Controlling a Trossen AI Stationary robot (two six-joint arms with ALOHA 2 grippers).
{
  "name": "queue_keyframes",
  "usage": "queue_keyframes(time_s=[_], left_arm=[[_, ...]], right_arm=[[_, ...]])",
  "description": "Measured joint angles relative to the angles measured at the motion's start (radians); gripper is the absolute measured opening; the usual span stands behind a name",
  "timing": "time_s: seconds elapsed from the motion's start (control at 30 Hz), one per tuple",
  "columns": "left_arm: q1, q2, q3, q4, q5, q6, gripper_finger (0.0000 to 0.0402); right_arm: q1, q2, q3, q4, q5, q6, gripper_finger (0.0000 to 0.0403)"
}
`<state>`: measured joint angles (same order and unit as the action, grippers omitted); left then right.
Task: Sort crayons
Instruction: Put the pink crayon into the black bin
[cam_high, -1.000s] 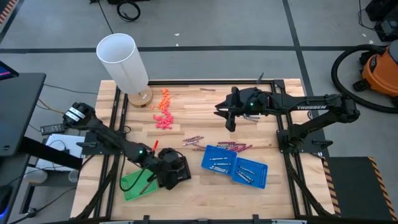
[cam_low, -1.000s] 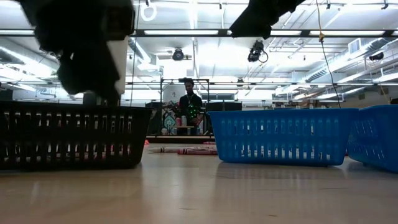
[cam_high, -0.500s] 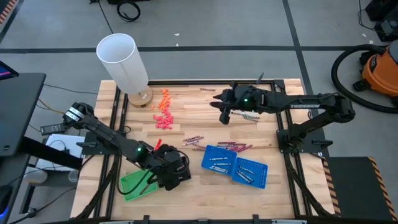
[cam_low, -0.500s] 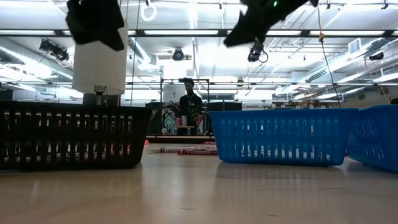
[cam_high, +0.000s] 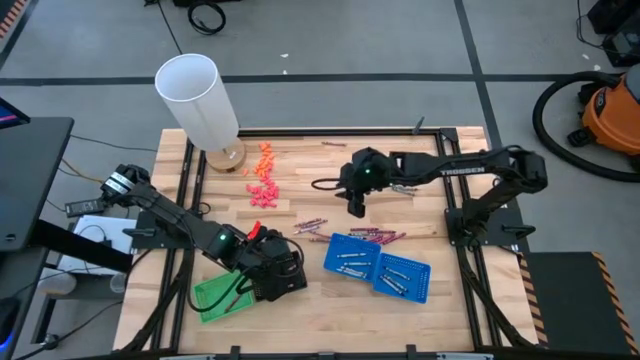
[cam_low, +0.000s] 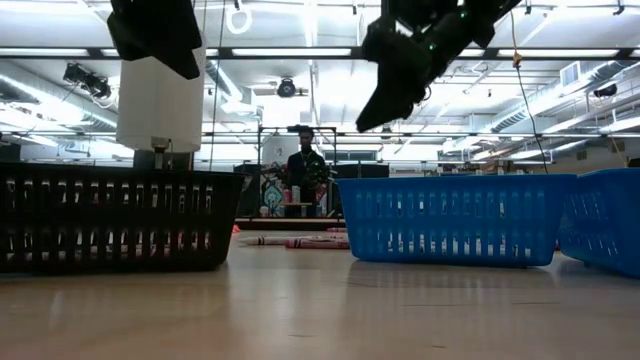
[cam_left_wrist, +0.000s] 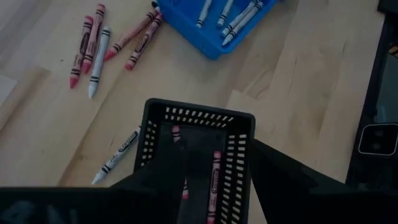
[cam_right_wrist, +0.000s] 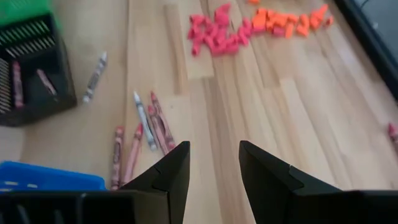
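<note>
Loose crayons, red and grey, lie flat on the wood in two bunches (cam_high: 310, 227) (cam_high: 376, 237); the right wrist view shows one bunch (cam_right_wrist: 148, 127). One grey crayon (cam_left_wrist: 118, 155) lies beside the black basket (cam_left_wrist: 199, 134), which holds red crayons (cam_left_wrist: 216, 183). Grey crayons lie in the blue baskets (cam_high: 350, 258) (cam_high: 405, 276). My left gripper (cam_left_wrist: 214, 158) (cam_high: 268, 262) hangs open above the black basket with nothing in it. My right gripper (cam_right_wrist: 214, 158) (cam_high: 355, 203) is open and bare, up in the air beyond the loose crayons, pointing slantwise down at them.
A green basket (cam_high: 214, 296) stands left of the black one. A heap of stubby orange-pink pieces (cam_high: 262, 182) lies at the far left, by a tall white cylinder (cam_high: 200, 100). A person stands in the room beyond the table (cam_low: 305, 170).
My left gripper has risen out of the black basket and tipped less steeply, staying open. My right gripper has come down and toward the table's left and near side, closer to the loose crayons, still open. No crayon has moved.
</note>
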<state>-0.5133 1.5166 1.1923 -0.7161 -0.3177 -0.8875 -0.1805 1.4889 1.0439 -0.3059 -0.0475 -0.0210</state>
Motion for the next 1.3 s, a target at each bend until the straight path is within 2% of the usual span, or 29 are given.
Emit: queue_keyframes(time_s=[0.2,0.37,0.47,0.63,0.87,1.17,1.3], left_arm=[[0.0,-0.003,0.0,-0.011,0.0,-0.025,0.018],[0.021,-0.01,0.0,-0.091,-0.002,-0.153,0.018],[0.053,-0.014,0.0,-0.12,-0.003,-0.19,0.018],[0.116,-0.014,-0.002,-0.122,-0.003,-0.083,0.018],[0.18,-0.023,-0.01,-0.166,-0.004,0.049,0.0176],[0.309,-0.178,-0.224,-0.116,0.045,0.057,0.0143],[0.387,-0.242,-0.31,0.012,0.074,0.096,0.0142]], right_arm=[[-0.018,0.048,0.0,-0.006,-0.006,0.021,0.0146],[-0.051,0.087,0.001,-0.005,-0.079,0.029,0.0146],[-0.067,0.099,0.014,-0.005,-0.081,0.036,0.0146],[-0.084,0.097,0.055,0.013,-0.054,0.048,0.0145],[-0.122,0.097,0.084,0.007,-0.084,0.066,0.0145],[-0.14,0.091,0.084,-0.02,-0.072,0.079,0.0145],[-0.14,0.093,0.084,-0.035,-0.072,0.06,0.0145]])
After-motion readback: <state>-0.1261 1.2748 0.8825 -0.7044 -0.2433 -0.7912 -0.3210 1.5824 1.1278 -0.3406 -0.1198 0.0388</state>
